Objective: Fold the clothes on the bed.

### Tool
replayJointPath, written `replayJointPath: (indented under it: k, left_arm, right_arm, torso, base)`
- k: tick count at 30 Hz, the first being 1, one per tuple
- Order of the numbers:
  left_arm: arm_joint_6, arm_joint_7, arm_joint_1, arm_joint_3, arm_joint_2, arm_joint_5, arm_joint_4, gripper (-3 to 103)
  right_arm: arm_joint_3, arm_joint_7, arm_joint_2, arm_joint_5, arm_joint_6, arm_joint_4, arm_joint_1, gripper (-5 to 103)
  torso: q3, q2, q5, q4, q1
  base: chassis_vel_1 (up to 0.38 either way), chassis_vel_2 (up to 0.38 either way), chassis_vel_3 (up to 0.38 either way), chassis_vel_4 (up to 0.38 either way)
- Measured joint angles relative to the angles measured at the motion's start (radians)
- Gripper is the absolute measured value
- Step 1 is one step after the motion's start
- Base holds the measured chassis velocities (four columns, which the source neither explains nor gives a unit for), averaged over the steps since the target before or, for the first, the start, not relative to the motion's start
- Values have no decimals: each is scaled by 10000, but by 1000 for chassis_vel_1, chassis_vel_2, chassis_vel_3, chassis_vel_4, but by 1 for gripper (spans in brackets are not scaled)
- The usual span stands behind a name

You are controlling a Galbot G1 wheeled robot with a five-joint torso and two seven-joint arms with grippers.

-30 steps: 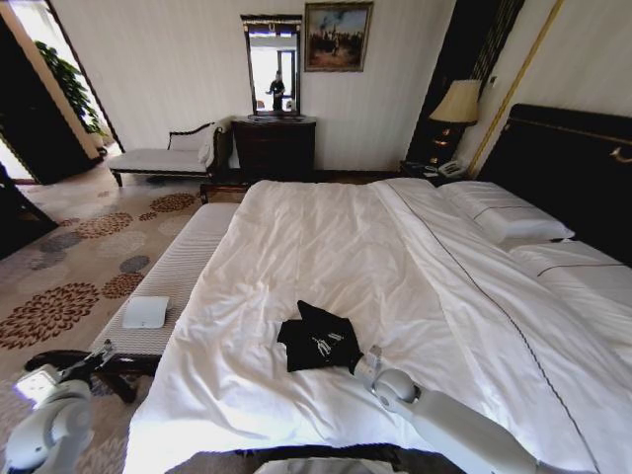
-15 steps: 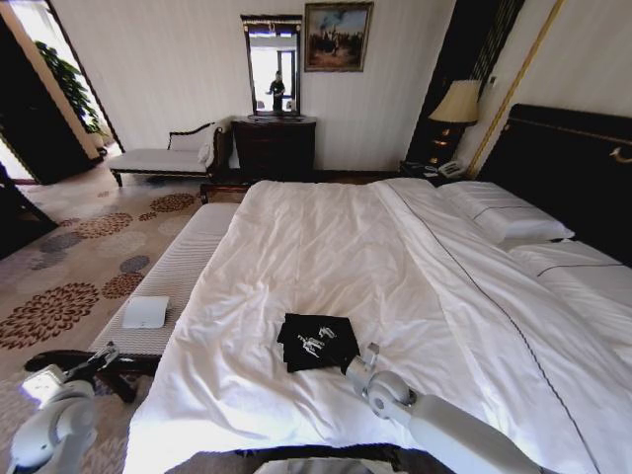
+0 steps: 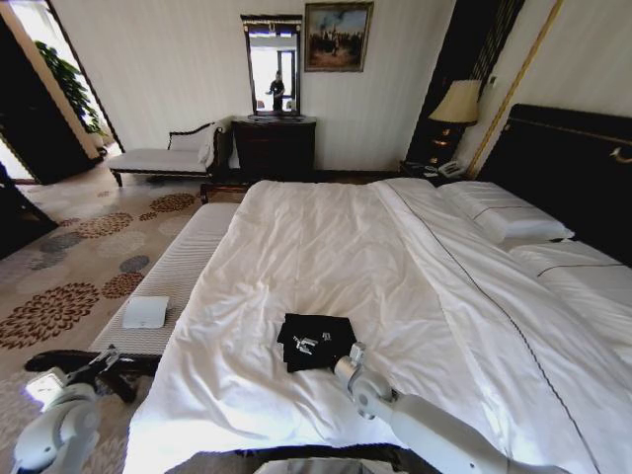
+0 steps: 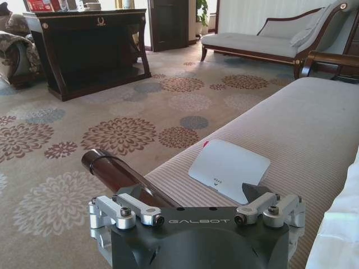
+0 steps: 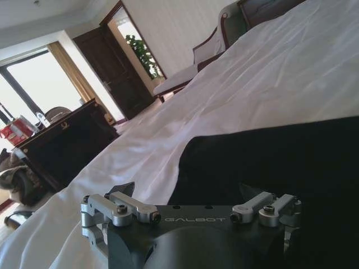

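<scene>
Black T-shirt (image 3: 314, 341) folded small on the white duvet (image 3: 336, 257) near the bed's (image 3: 553, 148) foot, right gripper (image 3: 353, 355) over its middle, jaws spread, empty, left gripper (image 4: 196, 204) spread wide beside the striped bench (image 4: 314, 117)

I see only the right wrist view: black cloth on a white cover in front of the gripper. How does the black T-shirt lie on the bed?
Observer: In the head view the black cotton T-shirt is a compact, roughly rectangular bundle on the large white bed.
Operator: Where is my gripper relative to it?
Observer: The right gripper is over the bundle's middle, with the fingers open.
Operator: And the left arm?
Observer: The left gripper, open, hangs off the bed beside the pale striped bench, near a flat white pad.
</scene>
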Motion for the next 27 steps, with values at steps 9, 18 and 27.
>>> replayJointPath:
  k: [9,18,27]
  left_arm:
    - [-20,-37,49,-180,-64,4,-18,100]
    - [-6,-136,270,-503,-84,-115,-118,100]
    - [-1292,815,381,-165,-3,-585,-1207,100]
  right_arm:
    - [-1245,-1260,48,-346,-140,-412,729,100]
    - [-1261,-3561,-243,-983,371,-575,987,100]
    - [2615,-2519,-1139,-595,709,1049,458,100]
  torso:
    - [0,0,0,1,0]
    - [0,-1,2,1,0]
    - [1,0,3,-1,0]
  base:
    - [0,0,0,0]
    - [0,0,0,0]
    - [0,0,0,0]
